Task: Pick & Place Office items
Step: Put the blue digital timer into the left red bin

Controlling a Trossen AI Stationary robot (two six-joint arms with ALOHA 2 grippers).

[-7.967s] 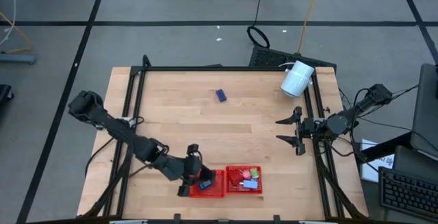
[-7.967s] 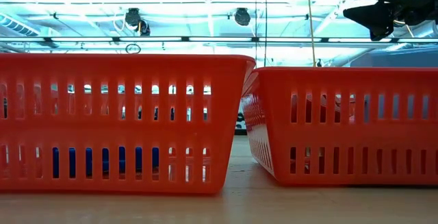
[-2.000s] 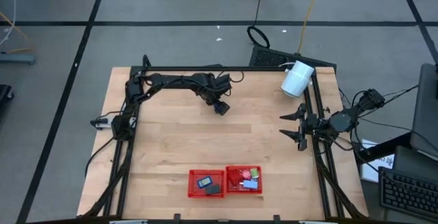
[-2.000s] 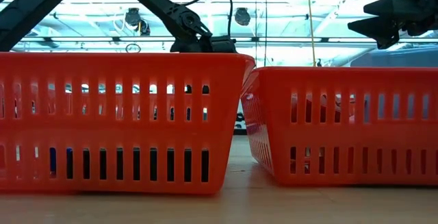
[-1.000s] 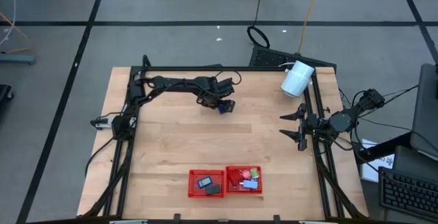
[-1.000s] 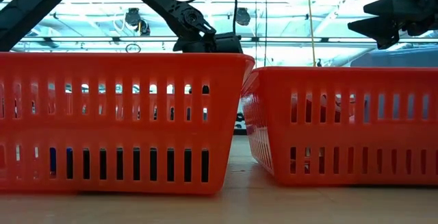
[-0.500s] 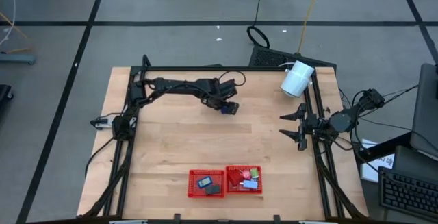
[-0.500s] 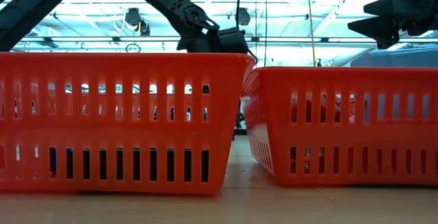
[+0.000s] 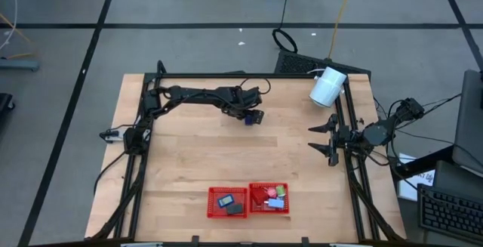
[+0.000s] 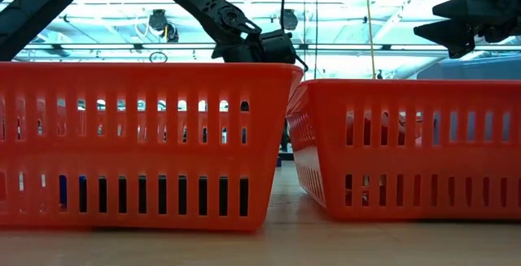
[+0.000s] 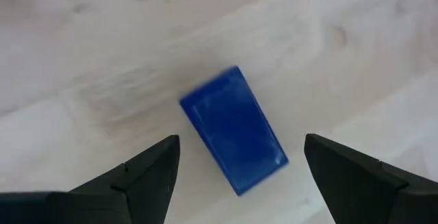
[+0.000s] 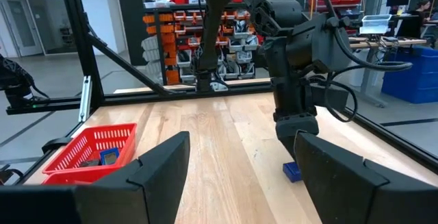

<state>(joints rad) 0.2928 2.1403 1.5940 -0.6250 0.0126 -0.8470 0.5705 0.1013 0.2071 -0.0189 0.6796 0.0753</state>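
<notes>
Shifted a little toward the white cylinder point(image 9: 327, 87) since half a second ago: left gripper point(image 9: 250, 117), now poised straight above the dark blue block point(image 11: 233, 129), jaws spread wide with the block between the two fingers point(image 11: 144, 172), clear of both. Lying flat on the bench point(image 9: 189, 149) well short of the cylinder, one block only, long axis slanted across the gap between the fingers; no readable label or writing on it. Parked beside the cylinder at the bench edge: right gripper point(image 9: 323, 143), jaws wide, holding nothing. Two red trays point(image 9: 228, 202) side by side at the bench edge farthest from the cylinder, several small coloured pieces inside
</notes>
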